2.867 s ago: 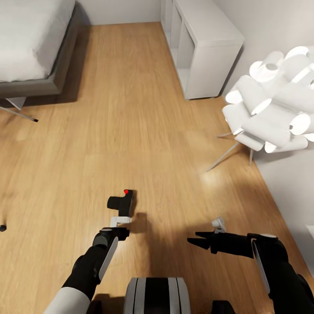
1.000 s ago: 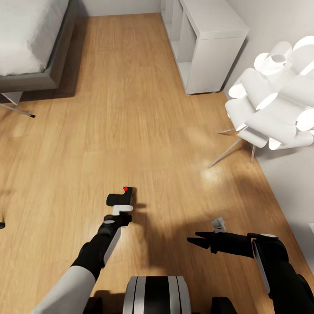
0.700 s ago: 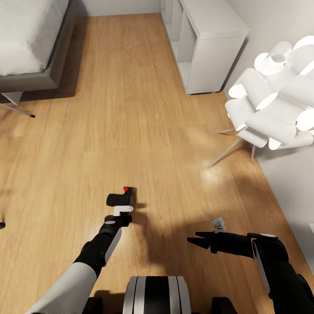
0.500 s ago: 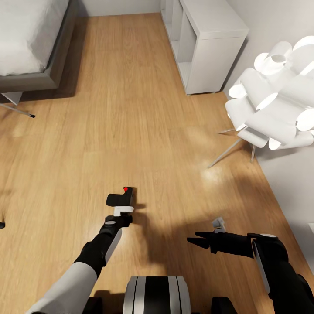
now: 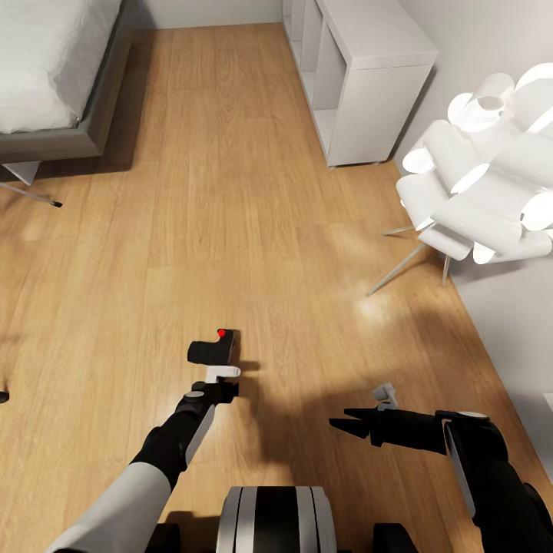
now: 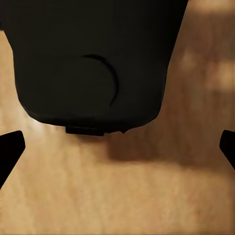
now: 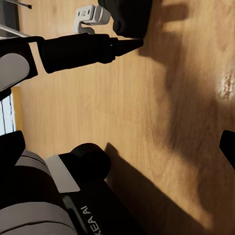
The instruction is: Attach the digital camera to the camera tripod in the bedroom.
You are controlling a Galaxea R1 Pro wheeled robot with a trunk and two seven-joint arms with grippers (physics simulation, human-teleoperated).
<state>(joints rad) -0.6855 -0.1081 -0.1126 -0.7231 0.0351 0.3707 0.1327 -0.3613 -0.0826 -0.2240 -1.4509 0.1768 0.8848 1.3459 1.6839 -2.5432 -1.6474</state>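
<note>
Matte-black, chunky digital camera — glossy wood floor.

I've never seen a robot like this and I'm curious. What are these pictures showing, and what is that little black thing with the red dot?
These are computer-made pictures of a robot with two arms. The big picture comes from a camera on its head, looking down at a wood floor. The other two come from cameras on its wrists.

The little black thing is a digital camera lying on the floor. The left tool is right next to it, with its fingers spread wide, not holding it yet. Up close, the left wrist picture shows the camera as a big dark shape. The right tool hangs open over the floor, holding nothing.

Around the room are a bed, white shelves and a white petal lamp.
</note>
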